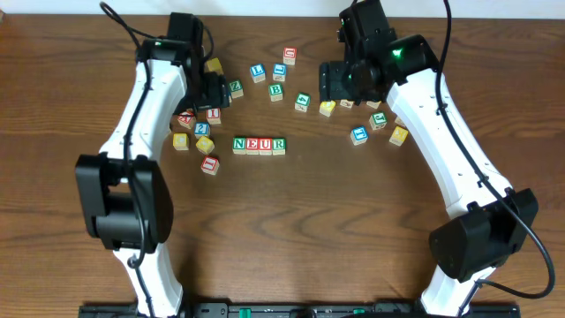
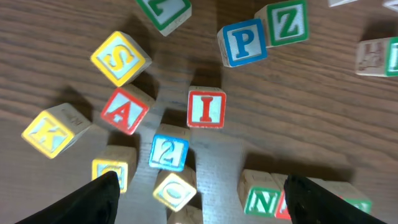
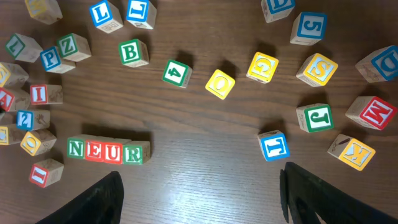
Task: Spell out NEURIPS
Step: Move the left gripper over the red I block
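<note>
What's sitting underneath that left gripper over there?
A red I block lies on the table below the open left gripper, with a red A block and a blue 2 block beside it. From overhead, the arm covers part of that cluster.

matt pale wooden letter cubes [image 3: 109, 151] on dark, grained wood table [image 3: 205, 174]

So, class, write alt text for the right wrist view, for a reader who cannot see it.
Four letter cubes spell NEUR in a row on a wooden table, lower left. Loose cubes lie scattered around, including a red I and blue P at far left. The open right hand holds nothing.
</note>
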You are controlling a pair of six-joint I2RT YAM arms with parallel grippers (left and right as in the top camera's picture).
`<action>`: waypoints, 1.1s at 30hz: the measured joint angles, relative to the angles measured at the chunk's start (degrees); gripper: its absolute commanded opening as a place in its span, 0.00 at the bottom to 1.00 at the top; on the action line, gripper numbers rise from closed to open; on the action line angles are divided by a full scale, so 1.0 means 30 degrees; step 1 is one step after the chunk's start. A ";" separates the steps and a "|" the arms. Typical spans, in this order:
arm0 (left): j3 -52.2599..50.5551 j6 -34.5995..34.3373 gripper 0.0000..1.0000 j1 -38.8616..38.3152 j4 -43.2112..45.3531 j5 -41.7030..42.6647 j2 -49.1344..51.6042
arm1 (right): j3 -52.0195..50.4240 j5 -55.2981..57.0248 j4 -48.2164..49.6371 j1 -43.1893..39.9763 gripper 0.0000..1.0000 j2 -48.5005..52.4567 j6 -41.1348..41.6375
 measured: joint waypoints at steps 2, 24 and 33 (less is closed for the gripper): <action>0.0000 -0.0058 0.79 0.0000 0.0175 0.0000 0.0291 | 0.0000 -0.0007 0.0000 0.0000 0.77 0.0029 0.0000; 0.0000 -0.0277 0.62 0.0000 0.2397 -0.0007 0.3053 | 0.0000 0.0015 0.0000 0.0000 0.82 0.0131 -0.0015; 0.0000 -0.0291 0.61 0.0000 0.2674 -0.0007 0.3512 | 0.0000 0.0073 0.0000 0.0000 0.82 0.0131 -0.0015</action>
